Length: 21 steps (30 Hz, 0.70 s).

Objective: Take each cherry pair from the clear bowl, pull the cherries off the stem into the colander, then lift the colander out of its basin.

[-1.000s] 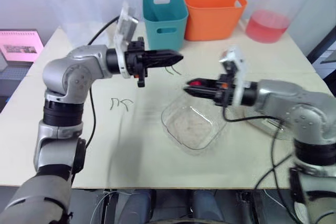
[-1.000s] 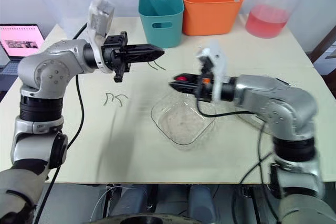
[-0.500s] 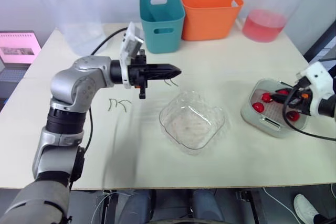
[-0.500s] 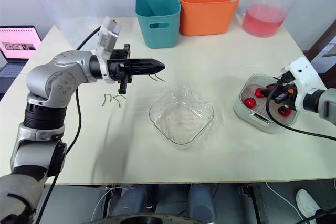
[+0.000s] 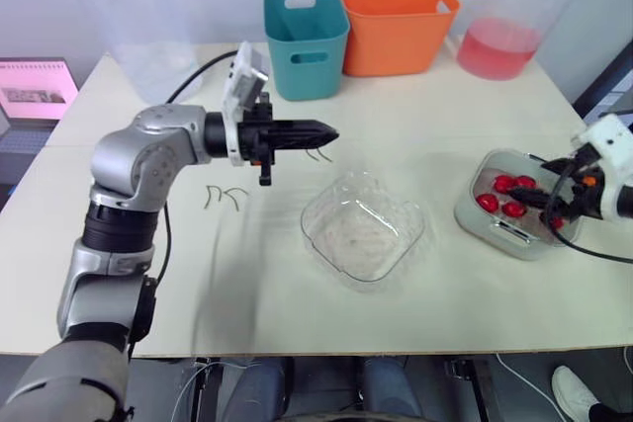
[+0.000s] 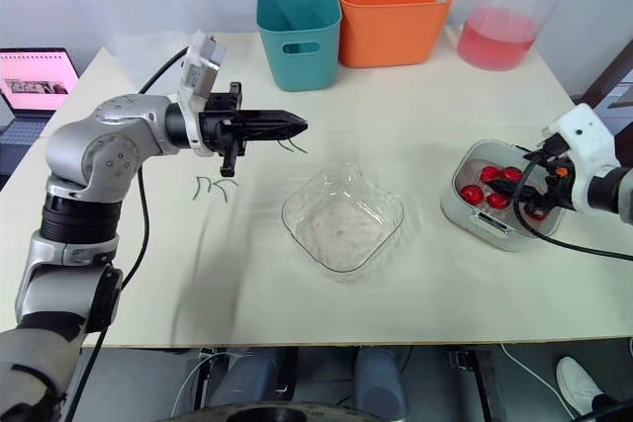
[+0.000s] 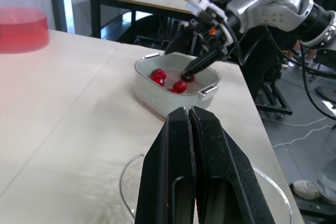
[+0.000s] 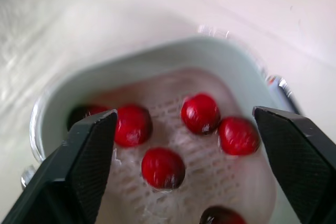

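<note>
Glossy round cherries (image 8: 200, 113) (thin wiry stem (image 5: 318, 154))

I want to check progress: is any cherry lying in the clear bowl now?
No, the clear bowl looks empty, while red cherries lie in the colander.

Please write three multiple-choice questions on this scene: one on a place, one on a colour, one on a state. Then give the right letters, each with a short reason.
1. Where is the colander from the clear bowl?
A. on the robot's left
B. on the robot's right
C. inside it
2. Which colour has the bin beside the orange bin?
A. teal
B. yellow
C. black
3. The fingers of the right gripper are:
A. shut on a cherry
B. shut on the bowl
C. open
Answers: B, it stands under the right gripper; A, the teal bin is next to it; C, they stand wide apart over the cherries.
</note>
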Each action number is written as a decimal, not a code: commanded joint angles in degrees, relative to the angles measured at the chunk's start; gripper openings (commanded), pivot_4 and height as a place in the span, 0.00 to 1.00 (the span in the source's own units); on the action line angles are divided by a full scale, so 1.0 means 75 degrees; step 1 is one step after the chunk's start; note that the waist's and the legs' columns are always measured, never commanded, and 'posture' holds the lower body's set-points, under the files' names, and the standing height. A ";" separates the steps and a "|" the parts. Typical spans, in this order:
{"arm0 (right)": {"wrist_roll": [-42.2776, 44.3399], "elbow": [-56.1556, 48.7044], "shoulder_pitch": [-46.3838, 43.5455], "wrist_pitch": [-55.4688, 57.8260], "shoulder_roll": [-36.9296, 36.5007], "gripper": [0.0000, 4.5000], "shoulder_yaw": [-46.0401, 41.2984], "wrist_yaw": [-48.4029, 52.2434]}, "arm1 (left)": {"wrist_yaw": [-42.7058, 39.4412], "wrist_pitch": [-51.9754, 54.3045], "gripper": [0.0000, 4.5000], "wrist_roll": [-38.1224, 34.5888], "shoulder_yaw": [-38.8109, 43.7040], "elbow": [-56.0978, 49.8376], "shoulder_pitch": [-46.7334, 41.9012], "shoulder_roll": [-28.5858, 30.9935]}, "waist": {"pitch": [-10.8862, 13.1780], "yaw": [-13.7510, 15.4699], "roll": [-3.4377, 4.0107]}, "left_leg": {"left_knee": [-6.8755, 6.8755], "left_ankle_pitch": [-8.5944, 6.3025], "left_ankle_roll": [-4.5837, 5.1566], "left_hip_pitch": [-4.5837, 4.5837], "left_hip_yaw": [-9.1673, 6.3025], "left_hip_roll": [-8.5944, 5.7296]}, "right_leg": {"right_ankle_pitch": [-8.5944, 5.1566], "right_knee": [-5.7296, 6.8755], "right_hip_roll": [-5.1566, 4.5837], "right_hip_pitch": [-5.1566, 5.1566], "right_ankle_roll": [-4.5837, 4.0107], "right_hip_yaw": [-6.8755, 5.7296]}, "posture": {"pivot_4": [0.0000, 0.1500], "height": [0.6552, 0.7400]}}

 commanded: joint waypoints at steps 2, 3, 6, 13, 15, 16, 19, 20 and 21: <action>0.1437 -0.1298 -0.1415 0.0859 0.0383 0.99 -0.0066 0.0130 | 0.0400 0.0276 0.00 -0.0289 0.0635 0.0013 -0.0036 0.0090 | -0.0001 -0.0032 0.0003 | -0.0002 0.0000 0.0000 0.0002 -0.0001 0.0002 | 0.0000 0.0001 0.0001 -0.0002 0.0000 0.0001 | 1.00 1.00; 0.1793 -0.1633 -0.1809 0.1084 0.0672 0.99 0.0186 0.0082 | 0.0559 0.0315 0.00 -0.0262 0.0716 0.0053 0.0030 0.0097 | 0.0000 -0.0035 0.0002 | -0.0002 0.0000 0.0000 0.0002 -0.0003 0.0004 | 0.0000 0.0000 0.0003 -0.0002 0.0000 0.0000 | 1.00 1.00; 0.2453 -0.2387 -0.2689 0.1650 0.1510 0.99 0.0857 -0.0189 | 0.0895 0.0461 0.00 -0.0182 0.0897 0.0007 0.0405 0.0255 | -0.0001 -0.0028 0.0004 | -0.0003 0.0000 -0.0001 0.0005 -0.0013 0.0008 | 0.0000 0.0000 0.0006 0.0002 0.0000 -0.0002 | 1.00 1.00; 0.2936 -0.3791 -0.3592 0.2012 0.3595 0.99 0.2721 -0.0966 | 0.2020 0.1812 0.00 -0.0643 0.2448 -0.0493 0.2408 0.1205 | 0.0000 -0.0007 0.0001 | -0.0004 0.0002 -0.0004 -0.0010 -0.0032 0.0002 | 0.0000 0.0013 -0.0004 -0.0024 0.0000 -0.0002 | 1.00 1.00; 0.2743 -0.3810 -0.3553 0.1823 0.3894 0.99 0.3085 -0.1013 | 0.1967 0.2168 0.00 -0.0808 0.2789 -0.0816 0.3273 0.1627 | 0.0000 0.0004 0.0000 | -0.0004 0.0002 -0.0005 -0.0010 -0.0032 -0.0001 | 0.0000 0.0013 -0.0007 -0.0024 0.0000 -0.0002 | 1.00 1.00; 0.2561 -0.3722 -0.3508 0.1672 0.4008 0.99 0.3272 -0.1028 | 0.1955 0.2218 0.00 -0.0788 0.2909 -0.0959 0.3762 0.1797 | -0.0002 0.0013 -0.0002 | -0.0005 0.0002 -0.0005 -0.0010 -0.0031 -0.0002 | 0.0000 0.0012 -0.0009 -0.0023 0.0000 -0.0001 | 1.00 1.00; 0.2164 -0.3515 -0.3399 0.1308 0.4108 0.99 0.3597 -0.0942 | 0.2078 0.2076 0.00 -0.0583 0.2901 -0.1201 0.4624 0.2022 | -0.0003 0.0074 -0.0003 | -0.0004 0.0001 -0.0004 -0.0009 -0.0032 -0.0005 | 0.0000 0.0011 -0.0013 -0.0018 -0.0001 -0.0001 | 1.00 1.00; 0.2058 -0.3449 -0.3382 0.1202 0.4101 0.99 0.3666 -0.0886 | 0.2104 0.2061 0.00 -0.0632 0.2926 -0.1222 0.4742 0.2001 | -0.0003 0.0108 -0.0004 | -0.0004 0.0001 -0.0004 -0.0009 -0.0035 -0.0006 | 0.0000 0.0010 -0.0013 -0.0016 -0.0001 -0.0002 | 1.00 1.00; 0.1972 -0.3384 -0.3376 0.1123 0.4095 0.99 0.3712 -0.0843 | 0.2161 0.2010 0.00 -0.0630 0.2965 -0.1170 0.4811 0.1967 | -0.0003 0.0131 -0.0005 | -0.0004 -0.0002 0.0001 -0.0009 -0.0038 -0.0008 | 0.0000 0.0008 -0.0013 -0.0013 -0.0001 -0.0002 | 1.00 1.00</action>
